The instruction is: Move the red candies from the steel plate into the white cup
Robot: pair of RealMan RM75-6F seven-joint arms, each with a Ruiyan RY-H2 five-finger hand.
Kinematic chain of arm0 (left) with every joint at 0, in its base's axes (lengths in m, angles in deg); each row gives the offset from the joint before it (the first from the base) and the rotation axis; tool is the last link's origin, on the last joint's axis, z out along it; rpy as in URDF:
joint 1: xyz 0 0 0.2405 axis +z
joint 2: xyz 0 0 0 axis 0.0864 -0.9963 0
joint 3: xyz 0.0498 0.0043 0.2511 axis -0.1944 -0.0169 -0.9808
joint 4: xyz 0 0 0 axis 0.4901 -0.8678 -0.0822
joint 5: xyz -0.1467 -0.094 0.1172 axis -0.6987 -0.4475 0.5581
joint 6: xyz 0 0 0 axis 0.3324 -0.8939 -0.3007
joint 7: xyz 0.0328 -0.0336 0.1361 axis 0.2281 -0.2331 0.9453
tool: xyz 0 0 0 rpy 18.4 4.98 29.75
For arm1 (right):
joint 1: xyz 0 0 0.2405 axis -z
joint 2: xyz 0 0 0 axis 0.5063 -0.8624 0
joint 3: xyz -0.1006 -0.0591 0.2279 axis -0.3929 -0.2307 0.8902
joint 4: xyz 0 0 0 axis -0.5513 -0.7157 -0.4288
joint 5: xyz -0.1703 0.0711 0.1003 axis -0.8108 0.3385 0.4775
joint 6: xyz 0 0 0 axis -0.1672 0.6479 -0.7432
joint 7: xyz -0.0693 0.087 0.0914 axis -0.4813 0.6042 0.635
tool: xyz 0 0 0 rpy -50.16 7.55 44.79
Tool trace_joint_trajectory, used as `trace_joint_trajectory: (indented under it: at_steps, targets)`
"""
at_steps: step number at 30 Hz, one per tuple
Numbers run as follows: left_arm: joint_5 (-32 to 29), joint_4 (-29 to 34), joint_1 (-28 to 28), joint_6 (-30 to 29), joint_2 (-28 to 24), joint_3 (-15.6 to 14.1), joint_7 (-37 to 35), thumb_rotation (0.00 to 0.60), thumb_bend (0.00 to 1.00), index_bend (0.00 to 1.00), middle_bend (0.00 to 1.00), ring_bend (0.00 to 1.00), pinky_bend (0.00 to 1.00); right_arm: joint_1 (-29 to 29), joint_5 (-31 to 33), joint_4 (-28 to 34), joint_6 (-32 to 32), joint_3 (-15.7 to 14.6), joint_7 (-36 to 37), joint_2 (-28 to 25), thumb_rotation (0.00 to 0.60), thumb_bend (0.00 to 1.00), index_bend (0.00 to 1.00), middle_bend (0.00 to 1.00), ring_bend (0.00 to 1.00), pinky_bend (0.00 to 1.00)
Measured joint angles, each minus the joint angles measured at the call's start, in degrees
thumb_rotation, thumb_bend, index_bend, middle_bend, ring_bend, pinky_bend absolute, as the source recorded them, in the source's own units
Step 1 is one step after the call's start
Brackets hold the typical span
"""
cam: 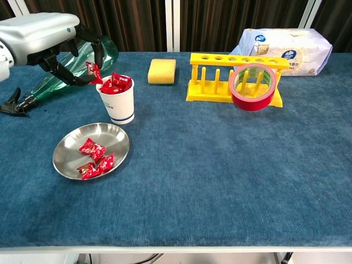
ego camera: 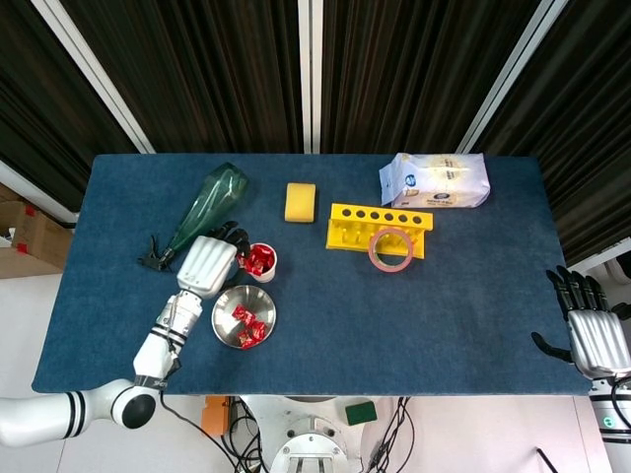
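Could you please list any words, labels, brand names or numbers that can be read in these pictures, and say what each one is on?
None can be read.
White package behind the yellow rack: blue round logos and lines of print, too small and blurred to read in either view.
White cup: a blue band near the base, no lettering visible.
Red candies on the steel plate: wrappers show white marks, unreadable.

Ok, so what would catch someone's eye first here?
The left hand holds a red candy just above the left rim of the white cup, already heaped with candies. Near the table's front left, more lie in the steel plate; a yellow rack stands mid-table.
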Motion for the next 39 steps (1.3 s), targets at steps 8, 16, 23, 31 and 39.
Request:
trace_joint_trajectory:
  at_steps: [8,16,23,31,39]
  targets:
    - [-1.48,-4.33,-1.95,0.95,3.12,0.84,-1.41,0.600,0.42,0.45,0.31,0.16,0.34,0.02,0.02,0.08,0.02,0.00,0.02,-0.07,0.600,0.20,0.00,0.00,0.00,0.00]
    - [-0.58,-4.01,-1.47,0.25,2.66,-0.17,-3.13,0.600,0.24,0.21,0.30,0.17,0.34,-0.03,0.06,0.18,-0.10,-0.07,-0.55,0.09,0.600,0.20,0.00,0.00,0.00,0.00]
    - [1.79,-2.32,0.12,-1.79,1.21,-1.71,-4.56,0.600,0.24,0.24,0.29,0.17,0.35,0.12,0.06,0.23,0.27,0.00,-0.32,0.05,0.600,0.20,0.00,0.00,0.00,0.00]
    - [10.37,1.02,4.87,-6.07,-0.84,-8.83,-7.11,0.600,0.26,0.40,0.34,0.20,0.38,-0.15,0.04,0.14,-0.35,-0.15,-0.98,0.32,0.600,0.20,0.00,0.00,0.00,0.00]
    - [13.18,-0.80,7.48,-4.47,1.87,-14.25,-6.11,0.600,0.29,0.40,0.35,0.21,0.40,0.03,-0.53,0.38,0.10,-0.46,-1.25,0.47,0.600,0.20,0.00,0.00,0.00,0.00]
